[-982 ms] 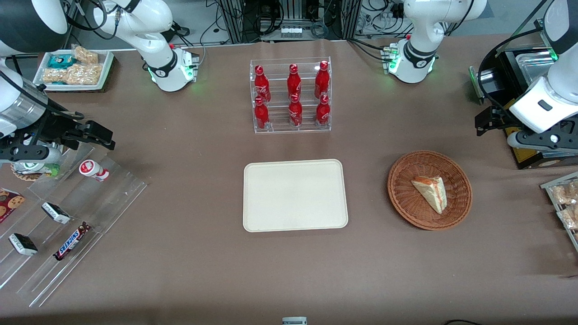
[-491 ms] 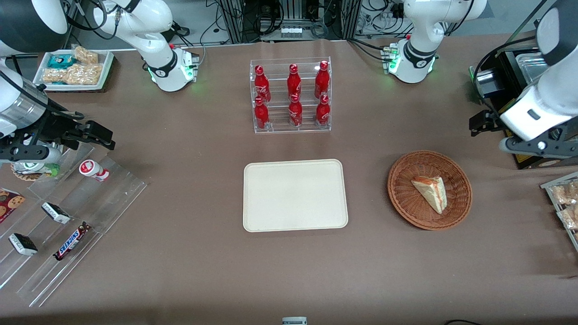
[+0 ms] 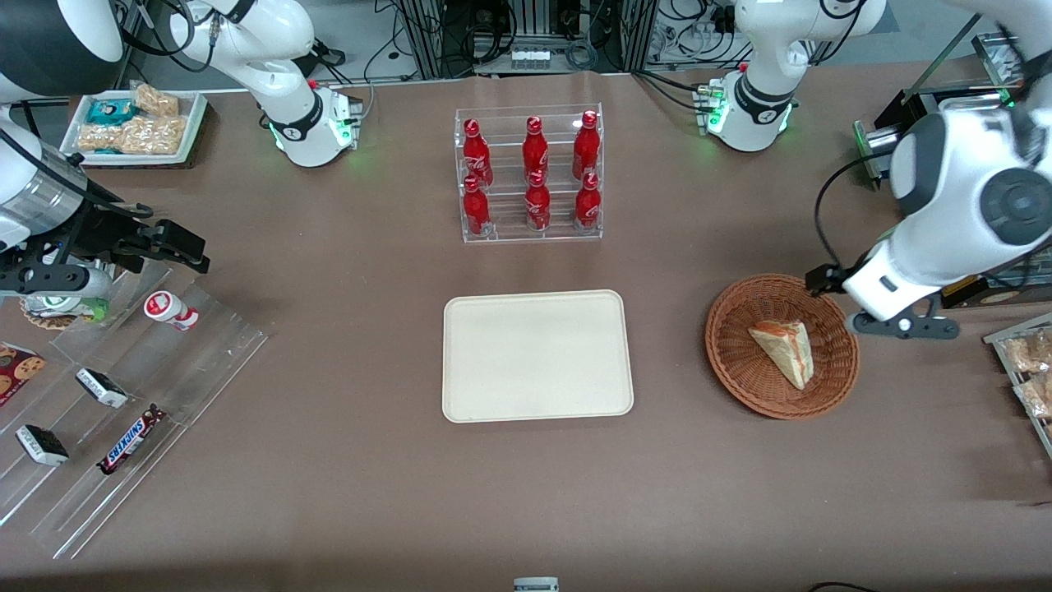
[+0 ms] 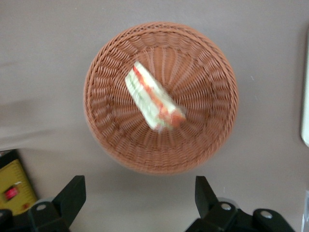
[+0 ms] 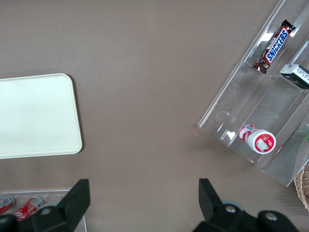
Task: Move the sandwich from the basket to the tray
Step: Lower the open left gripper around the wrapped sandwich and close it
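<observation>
The sandwich (image 3: 785,352) is a pale wedge with red-orange and green layers, lying in the middle of the round wicker basket (image 3: 740,386). The left wrist view also looks down on the sandwich (image 4: 153,98) and the basket (image 4: 104,130). My left gripper (image 3: 883,316) hangs above the table just outside the basket's rim, toward the working arm's end. In the wrist view the gripper (image 4: 137,195) is open, with only bare table between its fingertips. The cream tray (image 3: 537,355) lies flat and bare beside the basket, toward the parked arm's end.
A clear rack of red bottles (image 3: 530,177) stands farther from the front camera than the tray. Clear acrylic steps with snacks (image 3: 123,395) and a white snack tray (image 3: 136,123) are toward the parked arm's end. Snack packs (image 3: 1031,362) and a black box (image 3: 925,131) sit near the working arm.
The left arm has swung in from the working arm's end of the table toward the basket. Its gripper now hangs by the basket's rim. Sandwich, basket and tray have not moved.
</observation>
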Motion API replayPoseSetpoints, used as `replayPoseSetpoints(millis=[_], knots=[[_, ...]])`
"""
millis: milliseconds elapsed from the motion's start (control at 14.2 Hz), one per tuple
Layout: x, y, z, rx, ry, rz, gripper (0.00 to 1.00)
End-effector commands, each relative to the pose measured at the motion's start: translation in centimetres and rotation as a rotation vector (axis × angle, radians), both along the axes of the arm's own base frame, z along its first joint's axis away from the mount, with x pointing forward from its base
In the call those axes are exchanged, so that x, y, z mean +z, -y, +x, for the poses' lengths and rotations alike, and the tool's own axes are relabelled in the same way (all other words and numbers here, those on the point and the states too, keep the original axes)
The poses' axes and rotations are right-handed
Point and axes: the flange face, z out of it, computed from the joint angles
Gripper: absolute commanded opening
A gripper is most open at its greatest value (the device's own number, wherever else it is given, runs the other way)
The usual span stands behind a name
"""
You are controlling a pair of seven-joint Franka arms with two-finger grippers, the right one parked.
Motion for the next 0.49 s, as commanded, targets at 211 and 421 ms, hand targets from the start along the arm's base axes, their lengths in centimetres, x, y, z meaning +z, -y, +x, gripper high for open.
replayPoseSetpoints(millis=[211,421], knots=[[-7.0,0.2,-2.3,0.211,0.129,-0.012,1.0],[-8.8,0.6,-1.2,0.565,0.192,-0.005,1.0]])
